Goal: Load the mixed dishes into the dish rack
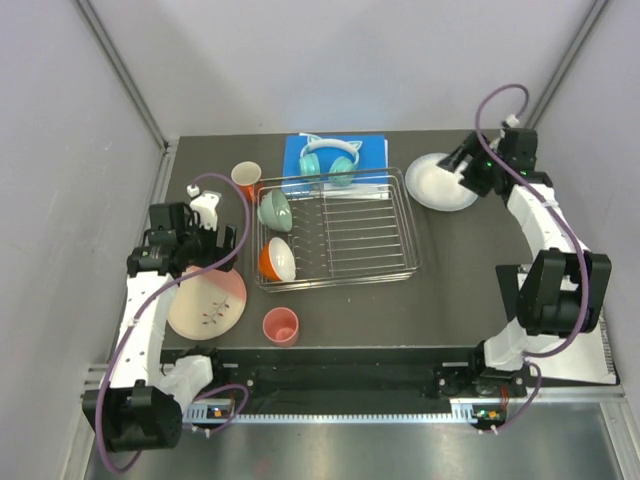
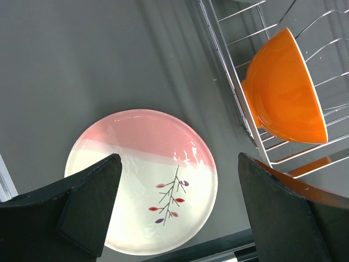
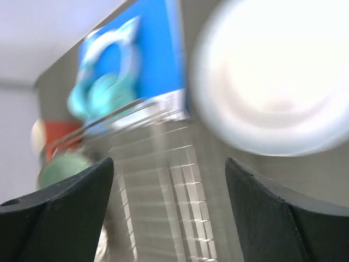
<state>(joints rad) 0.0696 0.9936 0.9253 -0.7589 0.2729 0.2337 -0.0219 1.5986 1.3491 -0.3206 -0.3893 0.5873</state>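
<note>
We see a dark tabletop (image 1: pixel 460 270) carrying the dish rack (image 1: pixel 372 236) centrally, blue book (image 1: pixel 372 149) at the far edge, white plates (image 1: pixel 440 186) far-right, orange cup (image 1: pixel 246 178) far-left, pink-and-cream plate (image 1: pixel 207 304) and coral pink cup (image 1: pixel 281 325) near-left.

My left pincer (image 2: pixel 179 164) hangs spread over the pink-and-cream plate (image 2: pixel 142 180), with bare table (image 2: pixel 82 65) to its left. On its right the dish rack (image 2: pixel 234 82) rim and the tilted orange bowl (image 2: pixel 286 87) hem me in. That bowl and the mint green bowl (image 1: pixel 274 208) fill the rack's left end; the wires right of them lie open. The coral pink cup (image 1: pixel 281 325) stands just off the near rim, the headphones (image 1: pixel 328 160) behind the far one.
</note>
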